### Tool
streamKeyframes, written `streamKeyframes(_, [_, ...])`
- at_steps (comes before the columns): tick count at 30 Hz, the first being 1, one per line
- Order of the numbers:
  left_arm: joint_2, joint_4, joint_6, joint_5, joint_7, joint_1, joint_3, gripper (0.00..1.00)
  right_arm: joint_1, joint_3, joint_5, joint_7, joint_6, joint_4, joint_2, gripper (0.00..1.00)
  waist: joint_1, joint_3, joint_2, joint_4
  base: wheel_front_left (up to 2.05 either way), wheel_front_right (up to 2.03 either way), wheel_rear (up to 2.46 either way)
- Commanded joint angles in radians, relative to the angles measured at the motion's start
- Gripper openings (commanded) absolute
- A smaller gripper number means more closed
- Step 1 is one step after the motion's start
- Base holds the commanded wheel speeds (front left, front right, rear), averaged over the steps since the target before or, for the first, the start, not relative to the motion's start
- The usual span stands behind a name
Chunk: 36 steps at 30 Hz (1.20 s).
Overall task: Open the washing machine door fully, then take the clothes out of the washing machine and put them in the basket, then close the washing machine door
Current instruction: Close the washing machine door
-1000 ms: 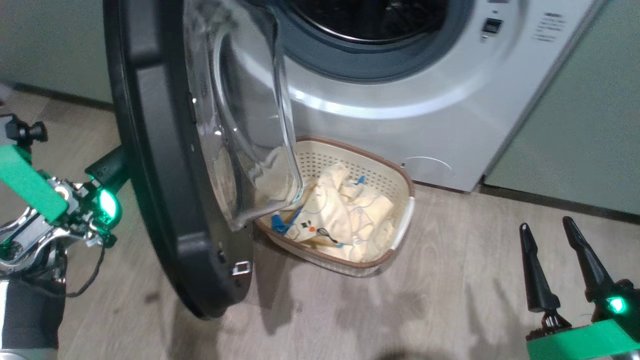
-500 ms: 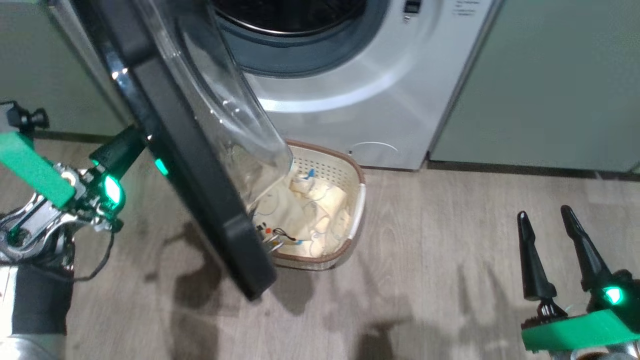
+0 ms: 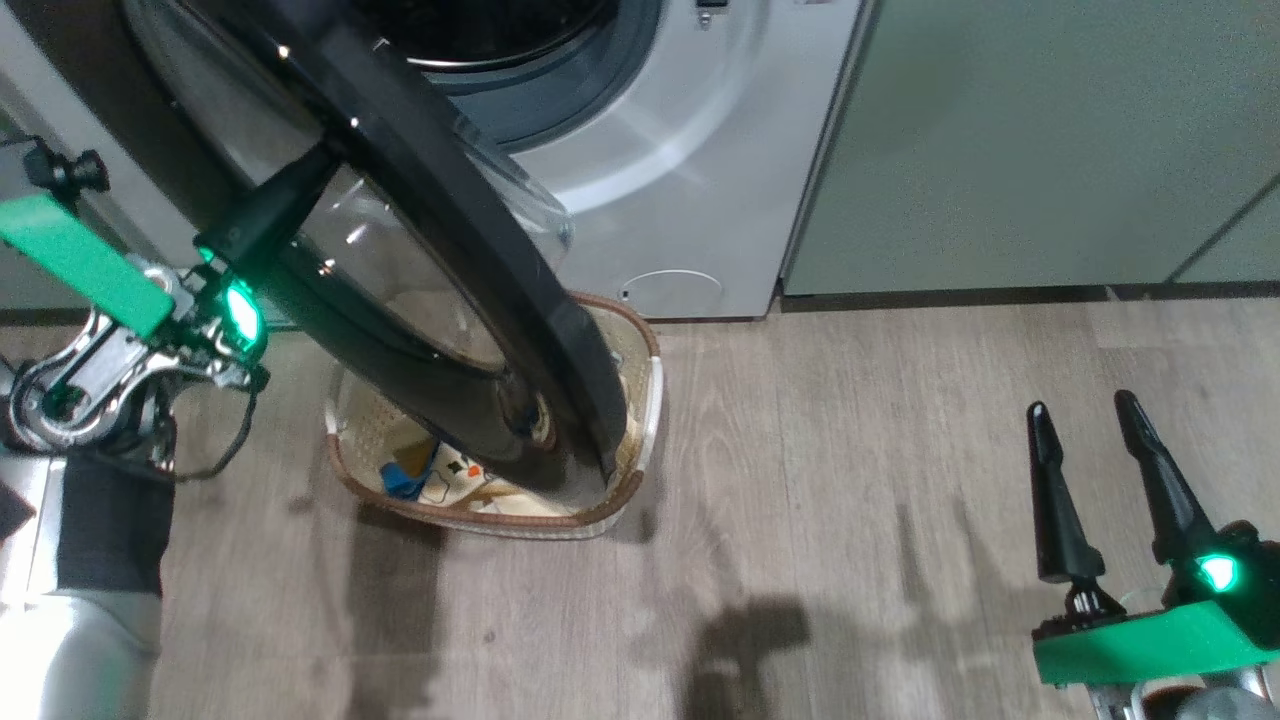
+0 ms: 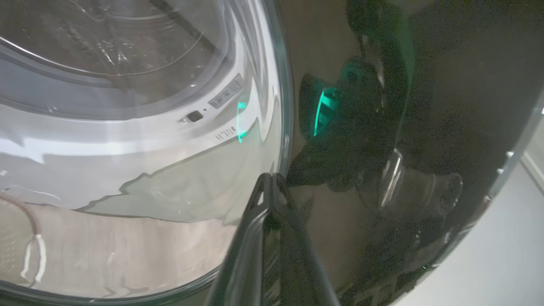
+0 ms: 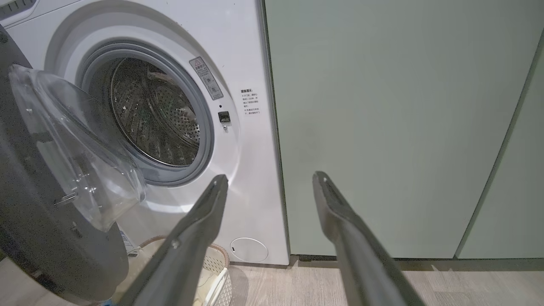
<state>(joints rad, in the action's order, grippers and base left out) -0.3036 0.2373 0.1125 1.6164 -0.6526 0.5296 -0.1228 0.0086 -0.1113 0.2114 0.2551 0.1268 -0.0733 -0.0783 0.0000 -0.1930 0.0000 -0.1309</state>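
The washing machine (image 3: 690,150) stands with its drum mouth (image 5: 157,114) uncovered. The washing machine door (image 3: 455,265) is half-swung and hangs over the basket (image 3: 645,370). My left gripper (image 3: 322,160) is shut, with nothing between its fingers. Its tips (image 4: 270,182) rest on the door's outer face, where the glass (image 4: 127,140) meets the black rim (image 4: 446,127). The cream clothes (image 3: 445,482) lie in the basket, mostly hidden behind the door. My right gripper (image 3: 1080,405) is open and holds nothing, low on the right, away from the machine. The right wrist view shows its fingers (image 5: 199,221) wide apart.
Pale green cabinets (image 3: 1000,140) flank the machine on the right, and another pale panel (image 3: 20,270) sits to its left. The wood-look floor (image 3: 850,480) stretches between the basket and my right gripper. The basket (image 5: 216,272) sits just in front of the machine's base.
The head camera has turned, shifting the whole picture left. The door has swung toward the machine and now covers most of the basket, with my left gripper following it. The right gripper stays open.
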Motion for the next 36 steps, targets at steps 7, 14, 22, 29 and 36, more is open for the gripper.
streamKeyframes(7, [-0.028, 0.043, 0.013, -0.020, 0.030, 0.109, -0.033, 0.00, -0.043, -0.033, 0.009, 0.007, 0.004, -0.022, 0.004, 1.00, 0.0000, 0.004, 0.0000, -0.039, 0.00, 0.00, 0.00])
streamKeyframes(14, [-0.020, 0.079, 0.017, -0.019, 0.032, 0.123, -0.035, 0.00, -0.042, -0.030, 0.010, 0.007, 0.004, -0.023, 0.006, 1.00, 0.0000, 0.008, 0.0000, -0.043, 0.00, 0.00, 0.00])
streamKeyframes(22, [-0.016, 0.077, 0.018, -0.012, 0.032, 0.084, -0.050, 0.00, -0.028, -0.011, 0.005, 0.007, 0.004, -0.027, 0.008, 1.00, 0.0000, 0.019, 0.0000, -0.014, 0.00, 0.00, 0.00])
streamKeyframes(29, [0.004, 0.009, 0.018, -0.001, 0.058, -0.005, -0.091, 0.00, -0.015, 0.014, -0.001, 0.007, 0.004, -0.032, 0.009, 1.00, 0.0000, 0.027, 0.0000, 0.027, 0.00, 0.00, 0.00])
streamKeyframes(36, [0.040, -0.077, 0.018, -0.009, 0.093, -0.128, -0.124, 0.00, -0.005, 0.020, -0.003, 0.007, 0.004, -0.034, 0.011, 1.00, 0.0000, 0.041, 0.0000, 0.057, 0.00, 0.00, 0.00])
